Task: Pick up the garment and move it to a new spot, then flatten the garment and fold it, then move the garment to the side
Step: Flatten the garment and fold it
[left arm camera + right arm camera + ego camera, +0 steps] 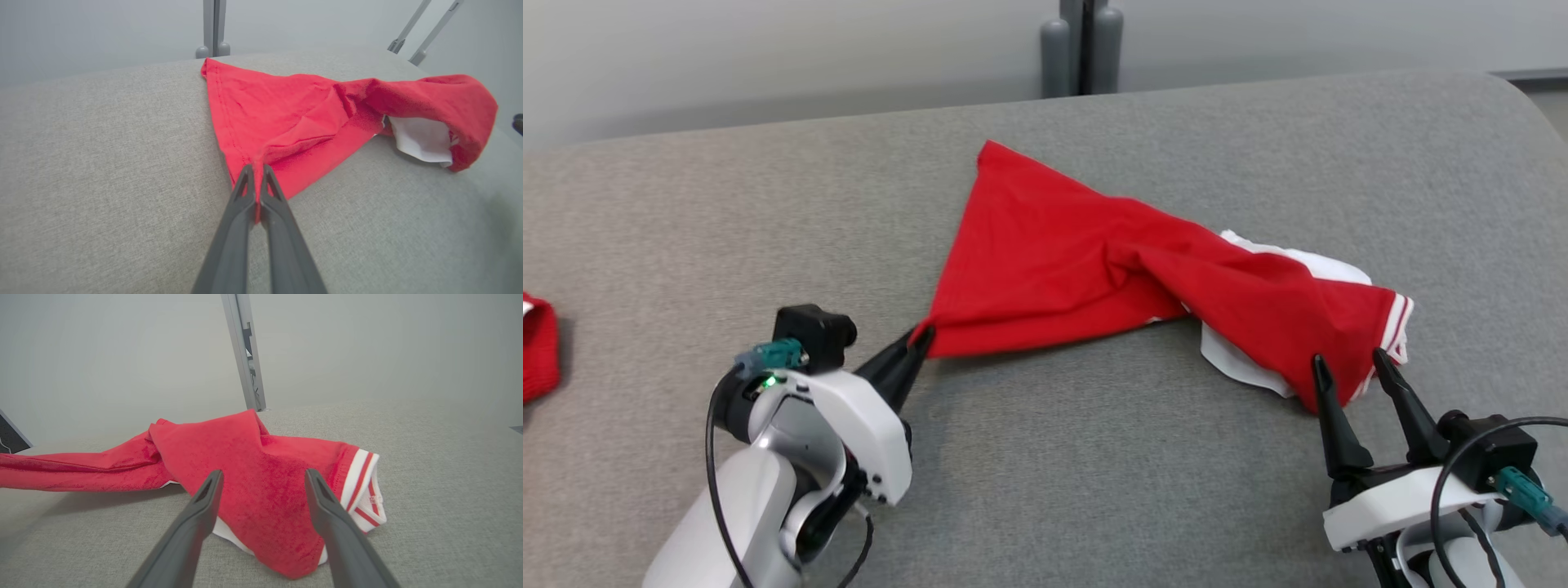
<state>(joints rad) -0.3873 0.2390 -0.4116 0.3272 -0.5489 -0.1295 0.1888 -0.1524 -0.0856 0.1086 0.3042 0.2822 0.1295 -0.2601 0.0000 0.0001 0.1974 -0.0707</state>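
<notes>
Now, my left fingers [900,366] are clamped on the near-left corner of the red garment [1054,261], which lies twisted on the grey worktop [1094,474], its long axis running left to right toward my other arm. My right fingers [1330,408] stand apart just short of its striped end, so I judge that end is the next grab.

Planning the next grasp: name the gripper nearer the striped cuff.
Right. The right gripper stands open beside the striped cuff; the left gripper pinches the garment at its opposite corner.
</notes>
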